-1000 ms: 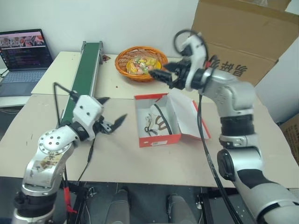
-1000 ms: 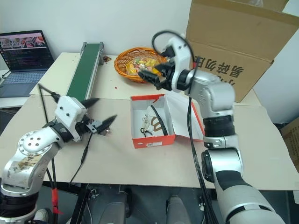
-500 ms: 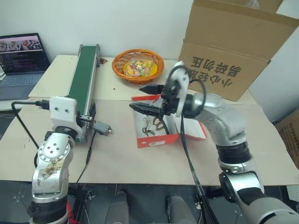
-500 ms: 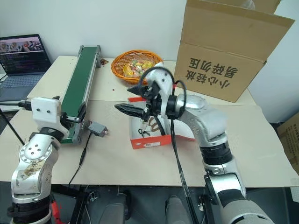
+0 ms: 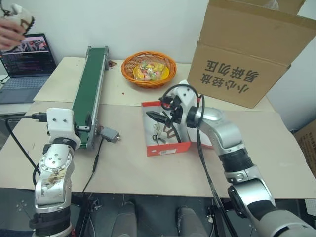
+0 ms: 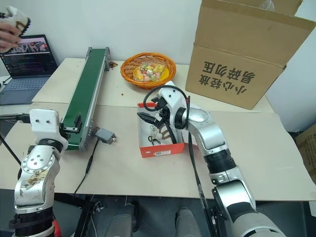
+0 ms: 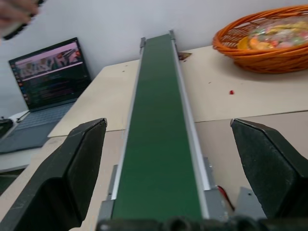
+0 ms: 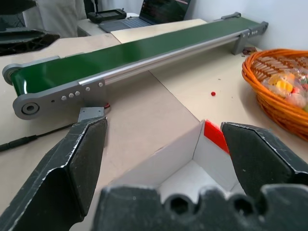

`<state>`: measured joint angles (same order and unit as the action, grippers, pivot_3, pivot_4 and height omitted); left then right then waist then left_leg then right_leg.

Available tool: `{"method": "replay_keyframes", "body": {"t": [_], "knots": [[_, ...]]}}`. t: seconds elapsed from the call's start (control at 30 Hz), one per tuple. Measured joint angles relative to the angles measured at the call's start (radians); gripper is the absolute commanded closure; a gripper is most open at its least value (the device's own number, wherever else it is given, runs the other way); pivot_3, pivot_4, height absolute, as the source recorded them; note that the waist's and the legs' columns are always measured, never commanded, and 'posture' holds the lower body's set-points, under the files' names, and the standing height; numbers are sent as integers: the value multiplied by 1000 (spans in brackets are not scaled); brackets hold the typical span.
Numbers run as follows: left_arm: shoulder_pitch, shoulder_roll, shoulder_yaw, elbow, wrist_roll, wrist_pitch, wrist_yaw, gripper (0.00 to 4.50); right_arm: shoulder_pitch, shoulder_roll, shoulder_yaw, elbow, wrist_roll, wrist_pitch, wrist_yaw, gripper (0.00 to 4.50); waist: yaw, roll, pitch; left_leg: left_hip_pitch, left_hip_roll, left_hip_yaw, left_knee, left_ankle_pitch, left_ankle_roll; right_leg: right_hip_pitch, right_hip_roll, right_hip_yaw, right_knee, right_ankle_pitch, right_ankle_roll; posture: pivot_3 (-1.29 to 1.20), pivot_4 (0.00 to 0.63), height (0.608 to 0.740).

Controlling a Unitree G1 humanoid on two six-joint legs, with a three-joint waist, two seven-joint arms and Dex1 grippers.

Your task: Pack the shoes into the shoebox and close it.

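Note:
The red shoebox [image 5: 168, 147] lies open at the table's middle, white inside, with its lid flat out to the right under my right forearm. One white fluffy shoe [image 5: 167, 130] with dark straps rests inside it. At the far left, above the laptop, a person's hand [image 5: 9, 33] holds up a second white shoe [image 5: 21, 18]. My right gripper [image 5: 159, 111] hovers open just over the box's far left corner [image 8: 204, 144], holding nothing. My left gripper [image 7: 168, 126] stands open and empty at the near end of the conveyor, pointing along it.
A green conveyor belt [image 5: 92, 91] runs from the near left toward the back. Behind the shoebox sits an orange basket [image 5: 148, 68] of colourful items, and a big brown carton [image 5: 247, 49] stands at the back right. A laptop [image 5: 24, 69] is far left, and a grey plug [image 5: 109, 134] with cable lies beside the belt.
My right gripper has dropped from basket height to just over the open shoebox. My left gripper has swung left to the conveyor's end. A hand with a shoe has appeared top left.

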<state>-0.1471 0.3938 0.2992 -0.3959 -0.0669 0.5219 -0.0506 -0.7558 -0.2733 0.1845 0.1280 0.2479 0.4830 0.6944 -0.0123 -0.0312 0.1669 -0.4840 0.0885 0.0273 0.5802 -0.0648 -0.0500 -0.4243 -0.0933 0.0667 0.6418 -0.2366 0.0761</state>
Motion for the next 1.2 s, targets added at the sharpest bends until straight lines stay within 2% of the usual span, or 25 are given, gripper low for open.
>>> {"method": "replay_keyframes", "body": {"t": [0.37,1.2], "knots": [[-20,-13,-14,138,36,-63,25,111,13,40,-5,1,-52,-28,-104,7,0,0,0,0,0,0,-1,0,0,-1,0,0,0,0,0,0,150,721],[-55,-32,-70,165,31,-63,-18,111,57,54,0,-68,-70,-8,-122,7,-1,0,0,0,0,0,-2,0,0,-1,0,0,0,0,-1,0,150,721]]}}
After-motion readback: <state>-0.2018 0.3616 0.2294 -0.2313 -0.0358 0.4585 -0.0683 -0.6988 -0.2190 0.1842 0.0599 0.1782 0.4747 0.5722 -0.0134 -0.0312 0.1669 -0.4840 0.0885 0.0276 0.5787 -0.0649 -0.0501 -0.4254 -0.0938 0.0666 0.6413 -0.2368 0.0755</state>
